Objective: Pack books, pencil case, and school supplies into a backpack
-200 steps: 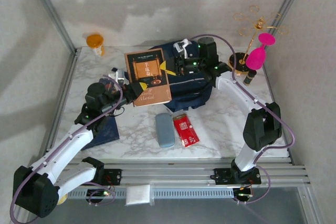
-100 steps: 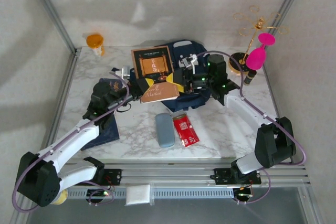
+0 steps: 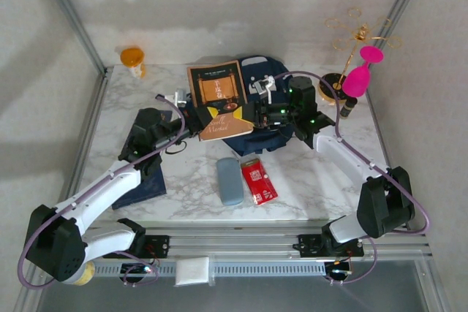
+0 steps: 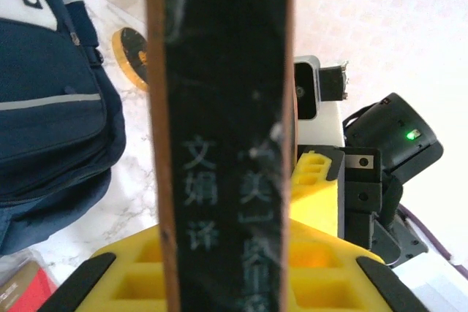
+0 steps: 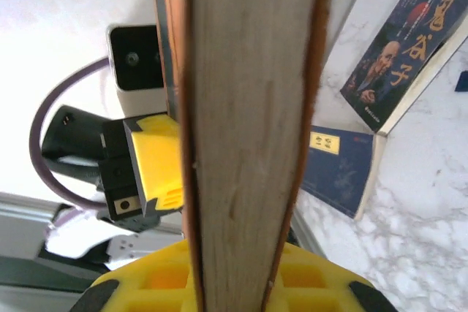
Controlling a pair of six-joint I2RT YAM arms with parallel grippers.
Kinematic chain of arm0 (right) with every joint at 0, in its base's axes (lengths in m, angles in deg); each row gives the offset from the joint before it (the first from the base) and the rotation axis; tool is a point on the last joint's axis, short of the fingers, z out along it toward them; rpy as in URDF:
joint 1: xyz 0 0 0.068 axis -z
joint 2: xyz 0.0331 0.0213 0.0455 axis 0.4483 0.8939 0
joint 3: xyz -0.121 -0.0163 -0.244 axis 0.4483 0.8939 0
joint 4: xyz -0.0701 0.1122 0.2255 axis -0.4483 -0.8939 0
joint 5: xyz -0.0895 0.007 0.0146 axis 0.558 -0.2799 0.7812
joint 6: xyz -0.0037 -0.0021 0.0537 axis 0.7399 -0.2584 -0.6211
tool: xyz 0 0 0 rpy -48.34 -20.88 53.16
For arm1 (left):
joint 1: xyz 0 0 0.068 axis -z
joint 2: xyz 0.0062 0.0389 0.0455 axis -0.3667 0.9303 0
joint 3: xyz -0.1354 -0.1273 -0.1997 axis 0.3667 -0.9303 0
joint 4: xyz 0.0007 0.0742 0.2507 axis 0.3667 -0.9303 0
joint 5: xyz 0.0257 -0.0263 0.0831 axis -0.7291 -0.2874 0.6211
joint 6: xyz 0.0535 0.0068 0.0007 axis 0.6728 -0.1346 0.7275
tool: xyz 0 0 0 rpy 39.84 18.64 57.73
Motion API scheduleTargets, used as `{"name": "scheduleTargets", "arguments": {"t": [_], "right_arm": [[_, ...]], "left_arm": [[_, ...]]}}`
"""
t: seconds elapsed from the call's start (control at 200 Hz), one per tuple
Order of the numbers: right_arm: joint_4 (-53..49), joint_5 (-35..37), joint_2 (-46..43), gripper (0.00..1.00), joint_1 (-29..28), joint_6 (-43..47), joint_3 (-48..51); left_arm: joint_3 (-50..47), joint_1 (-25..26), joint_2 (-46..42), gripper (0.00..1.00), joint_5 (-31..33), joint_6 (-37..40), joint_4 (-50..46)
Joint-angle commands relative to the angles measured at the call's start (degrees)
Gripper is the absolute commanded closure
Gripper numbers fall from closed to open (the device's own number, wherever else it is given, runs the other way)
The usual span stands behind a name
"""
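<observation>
Both left gripper [image 3: 210, 115] and right gripper [image 3: 240, 109] pinch the tan book [image 3: 216, 93] above the backpack [image 3: 265, 139]. I judge nothing packed; pencil case [image 3: 229, 180], red packet [image 3: 258, 181], two books [image 5: 395, 56] wait.

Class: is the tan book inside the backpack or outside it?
Outside: the left gripper and right gripper hold the tan book above the backpack.

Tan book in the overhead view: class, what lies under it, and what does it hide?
The backpack lies under the tan book, with navy fabric showing around the book's edges. The book covers the backpack's left part, so its opening cannot be seen.
</observation>
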Motion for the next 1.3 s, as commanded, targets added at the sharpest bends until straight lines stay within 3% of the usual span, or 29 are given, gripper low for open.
{"name": "scheduleTargets", "arguments": {"t": [0.0, 0.05, 0.15, 0.215, 0.461, 0.771, 1.061, 1.297], "right_arm": [[-3.4, 2.8, -0.2, 1.0, 1.4, 3.9, -2.3], [-4.5, 2.9, -0.4, 1.0, 1.6, 4.7, -2.7], [-9.0, 4.7, -1.4, 1.0, 3.2, 7.3, -4.1], [-14.2, 8.6, -2.7, 1.0, 5.8, 9.7, -4.7], [-21.8, 15.8, -9.4, 1.0, 20.9, 10.3, 0.0], [-26.3, 19.4, -13.8, 1.0, 34.6, 11.8, 4.5], [-25.7, 17.5, -13.7, 1.0, 39.5, 11.7, 7.0], [-24.9, 16.8, -13.2, 1.0, 39.7, 11.6, 7.6]], "left_arm": [[2.7, 0.2, 0.5, 1.0, 2.0, 4.0, -1.2], [3.0, 0.5, 0.8, 0.96, 2.0, 4.6, -1.3], [5.2, 0.7, 1.6, 0.53, 2.4, 8.6, -5.1], [7.8, 1.0, 2.4, 0.45, 5.5, 14.1, -12.2], [18.4, 5.6, 12.2, 0.44, 10.7, 34.7, -28.9], [40.2, 13.3, 37.7, 0.44, 10.2, 55.4, -46.4], [62.0, 15.4, 57.5, 0.43, 14.8, 60.1, -56.6], [67.5, 15.8, 62.9, 0.42, 15.0, 61.6, -58.4]]}}
